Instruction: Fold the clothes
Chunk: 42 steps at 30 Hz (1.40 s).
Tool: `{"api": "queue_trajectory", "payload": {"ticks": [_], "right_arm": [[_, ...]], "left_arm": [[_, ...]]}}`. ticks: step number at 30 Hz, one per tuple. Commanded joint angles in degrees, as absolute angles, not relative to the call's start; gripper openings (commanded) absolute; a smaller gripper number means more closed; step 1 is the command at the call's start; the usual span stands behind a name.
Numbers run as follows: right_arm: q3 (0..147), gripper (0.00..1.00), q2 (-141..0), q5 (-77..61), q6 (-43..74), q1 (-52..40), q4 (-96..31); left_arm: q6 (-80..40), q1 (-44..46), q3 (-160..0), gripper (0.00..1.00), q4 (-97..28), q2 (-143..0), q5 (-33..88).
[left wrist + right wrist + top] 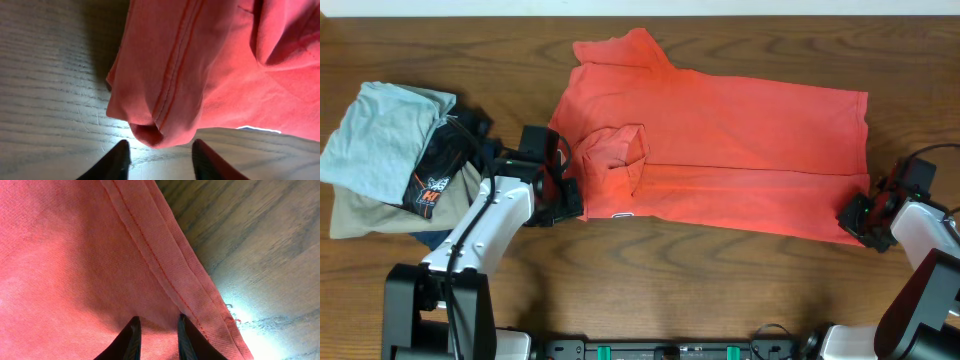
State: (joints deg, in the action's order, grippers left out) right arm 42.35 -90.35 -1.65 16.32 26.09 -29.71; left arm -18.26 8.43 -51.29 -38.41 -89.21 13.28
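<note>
Orange clothes [740,140], one shirt, span left pincer [563,196] to right pincer [854,214].

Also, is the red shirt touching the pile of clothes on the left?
No, bare table shows between the shirt and the pile.

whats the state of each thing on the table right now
T-shirt: spread out flat, partly folded
left end effector: open, tips just short of a bunched edge
right end effector: part open at the T-shirt's hem corner
folded pile: stacked, garments folded
</note>
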Motion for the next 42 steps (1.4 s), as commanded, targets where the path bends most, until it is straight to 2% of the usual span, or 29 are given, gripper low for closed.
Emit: {"api": "queue_trajectory", "payload": {"ticks": [1,8,12,24,26,27,28,38,42], "right_arm": [[40.3,0.24,-92.1,-1.3,16.5,26.2,-29.6],[40.3,0.24,-92.1,-1.3,16.5,26.2,-29.6],[40.3,0.24,-92.1,-1.3,16.5,26.2,-29.6],[40.3,0.23,-92.1,-1.3,16.5,26.2,-29.7],[40.3,0.23,-92.1,-1.3,16.5,26.2,-29.7],[40.3,0.23,-92.1,-1.3,16.5,26.2,-29.8],[40.3,0.23,-92.1,-1.3,16.5,26.2,-29.8],[40.3,0.19,-92.1,0.0,16.5,26.2,-29.8],[40.3,0.19,-92.1,0.3,16.5,26.2,-29.7]], "left_arm": [[-18.0,8.5,-50.8,0.36,-38.0,-90.0,12.8],[-18.0,8.5,-50.8,0.35,-36.8,-90.1,12.8],[-18.0,8.5,-50.8,0.30,-36.6,-90.2,12.8],[-18.0,8.5,-50.8,0.23,-36.3,-92.3,12.8],[-18.0,8.5,-50.8,0.19,-36.1,-93.0,12.8],[-17.7,8.5,-50.8,0.08,-35.9,-93.3,12.7],[-17.3,8.5,-50.8,0.06,-35.8,-93.4,12.4],[-17.8,7.1,-53.3,0.06,-43.6,-90.4,-10.9],[-17.8,6.1,-53.5,0.06,-44.0,-88.8,-12.8]]}}
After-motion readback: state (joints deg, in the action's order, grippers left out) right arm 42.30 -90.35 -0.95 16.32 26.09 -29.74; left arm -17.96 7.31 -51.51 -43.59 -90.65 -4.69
